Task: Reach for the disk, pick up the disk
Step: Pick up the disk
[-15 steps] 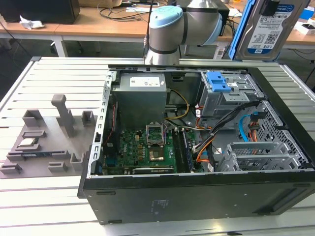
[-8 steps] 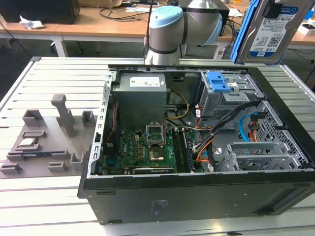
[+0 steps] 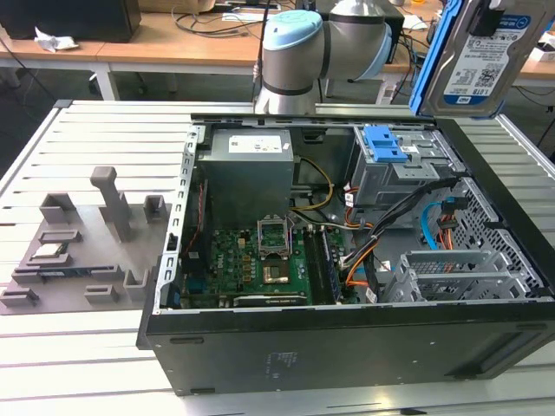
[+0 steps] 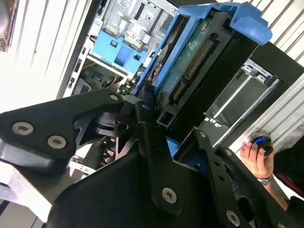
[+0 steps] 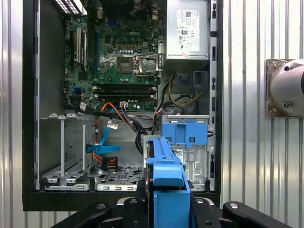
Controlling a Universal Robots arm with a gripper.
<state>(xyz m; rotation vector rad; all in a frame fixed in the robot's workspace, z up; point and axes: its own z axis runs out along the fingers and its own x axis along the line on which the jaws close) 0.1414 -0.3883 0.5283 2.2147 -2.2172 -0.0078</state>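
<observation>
The disk (image 3: 479,65), a silver-grey hard drive with a white-and-blue label and a blue side bracket, hangs in the air above the far corner of the open computer case (image 3: 347,347) on the exterior view's right. My gripper (image 4: 159,118) is shut on it, black fingers (image 4: 142,137) clamping its sides. The second wrist view shows the disk (image 4: 204,57) from its connector end, circuit board facing out. The first wrist view has the disk (image 5: 166,164) edge-on, blue bracket outward, held in the gripper (image 5: 168,202) high over the drive bays.
The case holds a motherboard (image 3: 251,256), a power supply (image 3: 247,169), a blue drive-bay latch (image 3: 386,143) and an empty metal drive cage (image 3: 451,269). A grey fixture (image 3: 87,243) with a small chip (image 3: 48,253) lies on the exterior view's left. A person's hand (image 4: 254,156) rests beside the case.
</observation>
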